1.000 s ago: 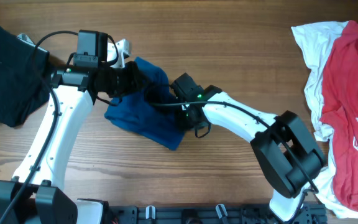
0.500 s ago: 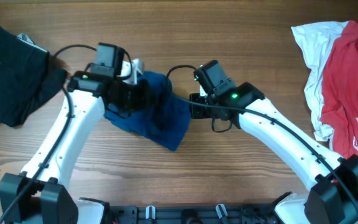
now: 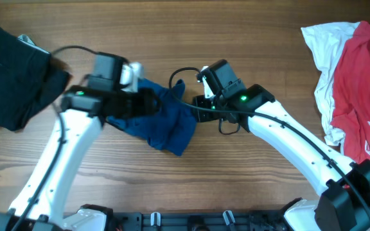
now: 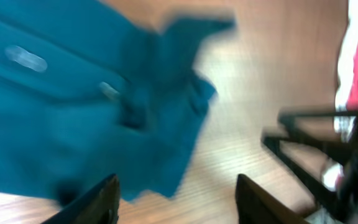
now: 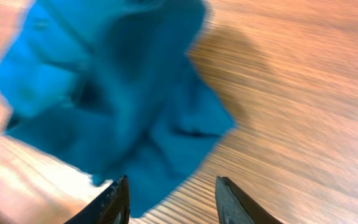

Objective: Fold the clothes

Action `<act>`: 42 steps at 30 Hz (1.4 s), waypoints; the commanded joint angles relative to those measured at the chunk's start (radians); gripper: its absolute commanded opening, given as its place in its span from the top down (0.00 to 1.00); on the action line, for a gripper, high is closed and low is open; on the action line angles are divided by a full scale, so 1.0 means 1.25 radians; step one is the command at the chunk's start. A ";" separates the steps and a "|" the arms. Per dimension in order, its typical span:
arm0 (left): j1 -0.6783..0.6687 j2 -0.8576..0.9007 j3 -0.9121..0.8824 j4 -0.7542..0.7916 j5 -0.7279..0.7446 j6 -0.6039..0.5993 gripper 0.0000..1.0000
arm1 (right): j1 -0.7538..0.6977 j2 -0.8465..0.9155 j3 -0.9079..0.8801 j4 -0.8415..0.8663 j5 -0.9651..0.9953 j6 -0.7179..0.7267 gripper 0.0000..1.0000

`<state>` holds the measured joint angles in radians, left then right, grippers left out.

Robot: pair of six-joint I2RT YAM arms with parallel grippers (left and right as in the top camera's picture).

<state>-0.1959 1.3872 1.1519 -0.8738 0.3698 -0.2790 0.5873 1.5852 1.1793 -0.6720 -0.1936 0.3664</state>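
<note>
The dark blue shirt (image 3: 167, 123) lies crumpled on the table between my two arms. It fills the upper left of the left wrist view as blurred blue cloth (image 4: 86, 106). My left gripper (image 4: 176, 200) is open above the shirt, with cloth and bare wood between its fingers (image 4: 102, 200). The right gripper (image 5: 173, 202) is also open at the shirt's right side. A corner of the blue cloth (image 5: 117, 106) lies under its gap, not pinched. In the overhead view the left gripper is over the shirt, the right one at its right edge.
A folded black garment (image 3: 13, 76) lies at the far left edge. A red shirt with white print (image 3: 363, 115) lies on a white garment (image 3: 323, 58) at the far right. Bare wood runs along the back and front of the table.
My left gripper opened and let go of the blue shirt, which settled on the table. The right gripper opened wider and rose at the shirt's right side.
</note>
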 commanded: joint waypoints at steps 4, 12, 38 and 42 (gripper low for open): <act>0.139 0.050 0.016 0.079 -0.064 0.024 0.37 | 0.005 -0.016 -0.004 0.135 -0.214 -0.033 0.48; 0.152 0.284 0.016 0.133 -0.064 0.026 0.39 | 0.040 0.052 -0.004 0.317 -0.248 0.043 0.36; 0.152 0.374 0.016 0.034 -0.064 0.026 0.38 | 0.023 0.248 -0.004 -0.089 0.135 0.136 0.56; 0.152 0.374 0.016 0.034 -0.064 0.026 0.35 | 0.019 0.198 -0.004 -0.109 0.134 0.156 0.60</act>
<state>-0.0116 1.8374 1.1702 -0.8230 0.2962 -0.2638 0.6144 1.8812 1.1767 -0.8017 -0.0803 0.5419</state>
